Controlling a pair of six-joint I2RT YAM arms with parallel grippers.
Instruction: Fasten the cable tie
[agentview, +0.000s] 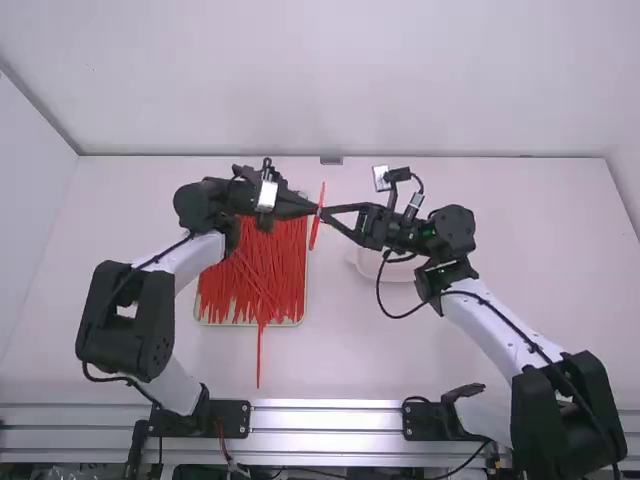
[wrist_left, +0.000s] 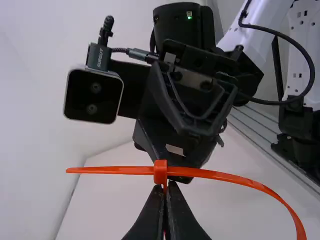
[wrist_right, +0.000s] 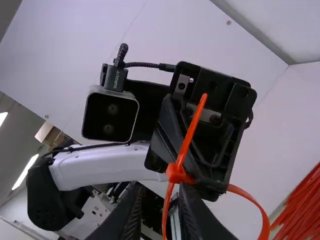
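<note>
The left arm (agentview: 190, 255) and right arm (agentview: 490, 315) both reach to the frame's upper middle, tips meeting. The left gripper (agentview: 308, 207) is pinched tight on the cable tie (wrist_left: 160, 171). The right gripper (agentview: 330, 211) has its fingers (wrist_right: 131, 215) spread.

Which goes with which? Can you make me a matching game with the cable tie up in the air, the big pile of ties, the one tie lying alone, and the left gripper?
Things:
1. lifted cable tie
2. pile of ties
3. lone tie
4. left gripper

Where or how:
A. on the white table, at the near edge of the tray
B. shut on a tie
C. up in the air, off the table
D. heaped on the tray

Pairs: 1-C, 2-D, 3-A, 4-B.
</note>
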